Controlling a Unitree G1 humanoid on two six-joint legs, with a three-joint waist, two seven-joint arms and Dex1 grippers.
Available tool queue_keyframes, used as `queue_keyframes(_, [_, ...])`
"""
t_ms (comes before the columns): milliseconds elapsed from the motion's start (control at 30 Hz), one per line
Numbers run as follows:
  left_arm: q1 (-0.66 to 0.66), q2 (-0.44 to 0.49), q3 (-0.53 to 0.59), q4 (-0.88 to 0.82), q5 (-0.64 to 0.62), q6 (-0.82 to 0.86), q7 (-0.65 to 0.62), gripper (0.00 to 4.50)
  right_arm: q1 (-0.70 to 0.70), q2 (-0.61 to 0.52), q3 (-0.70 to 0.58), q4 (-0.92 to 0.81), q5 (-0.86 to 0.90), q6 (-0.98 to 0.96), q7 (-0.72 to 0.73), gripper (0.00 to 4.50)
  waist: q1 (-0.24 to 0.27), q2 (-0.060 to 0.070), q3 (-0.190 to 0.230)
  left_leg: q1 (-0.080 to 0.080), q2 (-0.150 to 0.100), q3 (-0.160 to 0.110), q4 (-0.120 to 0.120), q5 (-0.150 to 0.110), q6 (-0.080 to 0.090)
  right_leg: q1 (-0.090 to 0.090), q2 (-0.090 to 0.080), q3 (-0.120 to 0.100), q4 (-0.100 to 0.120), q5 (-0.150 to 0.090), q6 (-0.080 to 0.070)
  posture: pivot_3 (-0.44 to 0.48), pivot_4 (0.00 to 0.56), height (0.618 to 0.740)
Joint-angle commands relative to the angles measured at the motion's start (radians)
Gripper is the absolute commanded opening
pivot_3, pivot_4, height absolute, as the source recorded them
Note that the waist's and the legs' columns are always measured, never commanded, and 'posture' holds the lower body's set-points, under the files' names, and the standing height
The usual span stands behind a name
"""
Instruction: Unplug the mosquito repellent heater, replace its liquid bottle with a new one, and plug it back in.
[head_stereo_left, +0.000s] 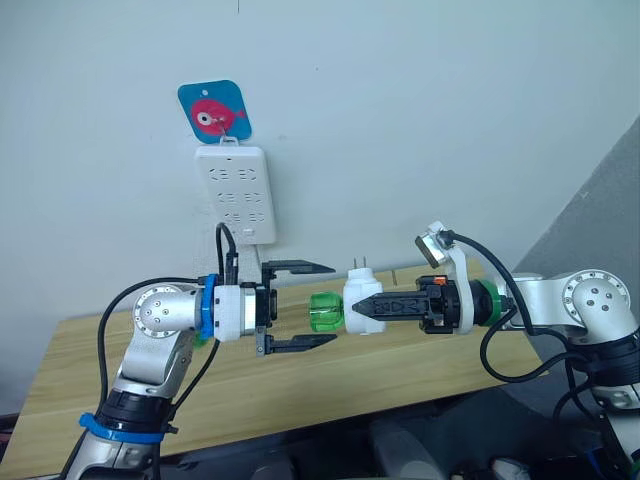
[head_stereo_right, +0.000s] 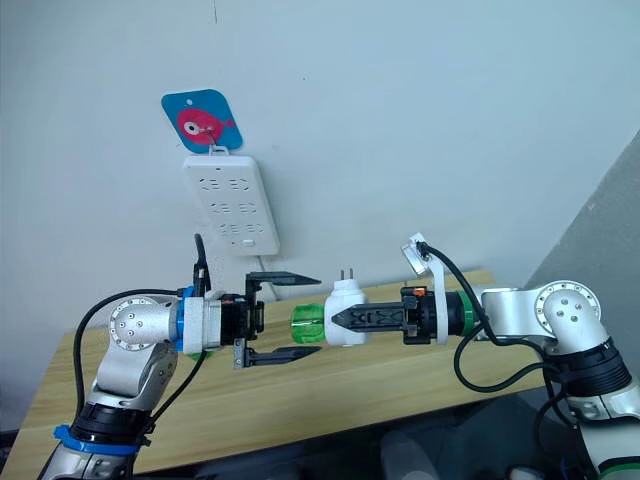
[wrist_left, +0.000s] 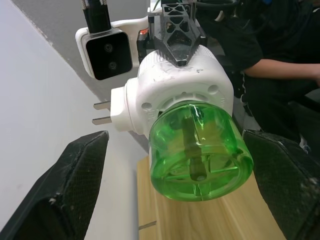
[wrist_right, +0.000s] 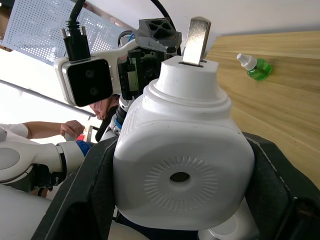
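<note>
A: Where is the mosquito repellent heater (head_stereo_left: 361, 304)?

B: In the air above the wooden table (head_stereo_left: 120, 370), clamped between the right gripper's (head_stereo_left: 368, 307) two fingers, prongs up. Its green bottle (head_stereo_left: 325, 311) sticks out at nine o'clock toward the left gripper (head_stereo_left: 322, 305).

A: And the left one?

B: Its jaws stand wide apart, one finger above the bottle and one below, not touching it.

A: What lies around them?

B: A pale wall runs behind the table. At eleven o'clock from the heater a white power strip (head_stereo_left: 236, 192) hangs on it, under a blue tag with a pink fish (head_stereo_left: 215, 111). A second green bottle (wrist_right: 254, 66) stands on the wood; it looks capped, though it is small. A person's arm (wrist_left: 280, 70) shows beyond the heater in the left wrist view.
</note>
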Motion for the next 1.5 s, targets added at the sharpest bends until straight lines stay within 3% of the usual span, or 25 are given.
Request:
queue_keyframes(33, [0.002,0.015,0.014,-0.012,0.006,-0.028,0.012,3.61,-0.019,0.005,-0.037,-0.003,0.026,-0.008,-0.001,3.03,0.0,0.0,0.0,0.0,0.0,0.0,0.0,0.0,0.0,0.0,0.0,0.0,0.0,0.0,0.0,-0.196,0.084,0.736])
queue_keyframes(133, [0.016,0.018,0.003,-0.014,0.029,-0.03,0.024,2.6,-0.018,0.013,-0.041,-0.002,0.026,-0.009,-0.004,3.03,0.0,0.0,0.0,0.0,0.0,0.0,0.0,0.0,0.0,0.0,0.0,0.0,0.0,0.0,0.0,-0.195,0.085,0.736])
queue_keyframes(200, [0.02,0.012,-0.003,-0.019,0.04,-0.029,0.042,2.26,-0.018,0.018,-0.042,-0.003,0.026,-0.008,-0.005,3.03,0.0,0.0,0.0,0.0,0.0,0.0,0.0,0.0,0.0,0.0,0.0,0.0,0.0,0.0,0.0,-0.195,0.085,0.736])
queue_keyframes(400, [0.031,0.026,-0.012,-0.056,0.016,0.008,0.048,2.27,-0.021,0.024,-0.044,-0.007,0.026,-0.011,-0.016,3.03,0.0,0.0,0.0,0.0,0.0,0.0,0.0,0.0,0.0,0.0,0.0,0.0,0.0,0.0,0.0,-0.195,0.086,0.736])
queue_keyframes(500, [0.032,0.086,-0.018,-0.111,-0.089,0.186,0.014,2.27,-0.03,0.02,-0.045,-0.011,0.026,-0.014,-0.022,3.03,-0.001,0.001,0.001,0.0,0.0,0.0,0.0,0.0,0.0,0.0,0.0,0.0,0.0,0.0,0.0,-0.196,0.091,0.736])
queue_keyframes(567, [0.031,0.161,-0.025,-0.158,-0.157,0.367,0.009,2.27,-0.047,0.013,-0.051,-0.014,0.026,-0.013,-0.02,3.03,-0.002,0.002,0.003,0.0,0.0,0.0,0.0,0.0,0.0,0.0,0.0,0.0,0.0,0.0,0.0,-0.194,0.096,0.736])
queue_keyframes(667, [-0.06,0.262,-0.027,-0.201,-0.348,0.8,0.119,2.27,-0.073,-0.02,-0.05,-0.035,0.026,0.001,-0.005,3.03,-0.002,0.001,0.015,-0.001,0.0,-0.002,0.0,0.0,0.0,-0.001,0.001,-0.001,0.001,0.0,0.0,-0.189,0.098,0.736])
queue_keyframes(767, [-0.153,0.303,-0.019,-0.167,-0.502,1.099,0.188,2.27,-0.099,-0.04,-0.043,-0.068,-0.022,0.026,0.041,3.03,0.0,0.0,0.02,-0.002,0.0,-0.003,0.0,0.0,0.0,-0.001,0.001,-0.001,0.0,0.0,0.0,-0.19,0.1,0.736])
queue_keyframes(867, [-0.232,0.358,-0.044,-0.115,-0.581,1.335,0.17,2.27,-0.129,-0.052,-0.038,-0.117,-0.126,0.047,0.123,3.03,-0.002,0.001,0.023,-0.005,0.0,-0.004,0.0,0.0,0.0,-0.002,0.002,-0.002,-0.002,0.0,0.0,-0.192,0.098,0.736])
queue_keyframes(1000, [-0.295,0.322,-0.029,-0.066,-0.601,1.425,0.213,2.27,-0.137,-0.045,-0.039,-0.135,-0.183,0.048,0.181,3.03,-0.002,0.001,0.024,-0.006,0.001,-0.004,-0.001,-0.002,0.003,-0.003,0.002,-0.003,-0.005,0.0,0.0,-0.192,0.097,0.736])
queue_keyframes(1233, [-0.284,0.305,0.001,-0.059,-0.559,1.353,0.151,2.27,-0.132,-0.034,-0.041,-0.128,-0.181,0.038,0.197,3.03,0.0,0.001,0.024,-0.007,0.001,-0.004,-0.001,-0.002,0.004,-0.003,0.002,-0.003,-0.005,0.0,-0.001,-0.187,0.094,0.736])
queue_keyframes(1467, [-0.22,0.315,0.005,-0.104,-0.435,1.177,0.082,4.49,-0.128,-0.036,-0.047,-0.107,-0.16,0.034,0.185,3.03,0.001,0.001,0.024,-0.007,0.001,-0.004,0.0,-0.002,0.004,-0.003,0.002,-0.002,-0.005,0.0,-0.001,-0.182,0.091,0.736])
queue_keyframes(1500, [-0.174,0.305,0.034,-0.121,-0.396,1.095,0.083,4.5,-0.125,-0.038,-0.051,-0.096,-0.152,0.033,0.18,3.03,0.0,0.002,0.024,-0.007,0.001,-0.004,0.0,-0.002,0.004,-0.003,0.002,-0.002,-0.005,0.0,-0.001,-0.183,0.092,0.736])
